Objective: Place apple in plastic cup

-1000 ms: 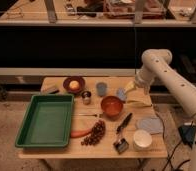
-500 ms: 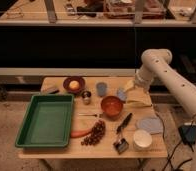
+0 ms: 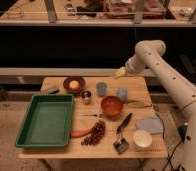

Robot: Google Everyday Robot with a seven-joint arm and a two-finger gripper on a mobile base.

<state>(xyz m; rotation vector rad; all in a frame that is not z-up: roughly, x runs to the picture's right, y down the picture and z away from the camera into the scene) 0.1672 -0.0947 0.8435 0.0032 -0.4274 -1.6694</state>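
Right, the gripper point(image 3: 120, 73) hangs over the far edge of the table point(image 3: 136, 85), behind the plastic cup point(image 3: 101, 89) and a little to the cup's right as the camera sees it. Its jaws are apart, and I can make out nothing held in them.

The apple point(image 3: 74, 85) sits inside a dark brown bowl point(image 3: 65, 85) to the left of the plastic cup, near it but not touching. A small metal cup point(image 3: 86, 96) stands just in front of the gap between bowl and plastic cup. A paler blue cup point(image 3: 122, 93) stands to the right of the plastic cup, almost under the gripper.

So the apple lies on the far side of the plastic cup from the jaws, and I judge the pickup not yet begun. The coming move crosses leftward over the plastic cup and then drops straight down into the bowl. The fruit is round, so wrist angle should matter little, but the bowl's wall rules out a side approach. Crossing too low could tip the plastic cup.
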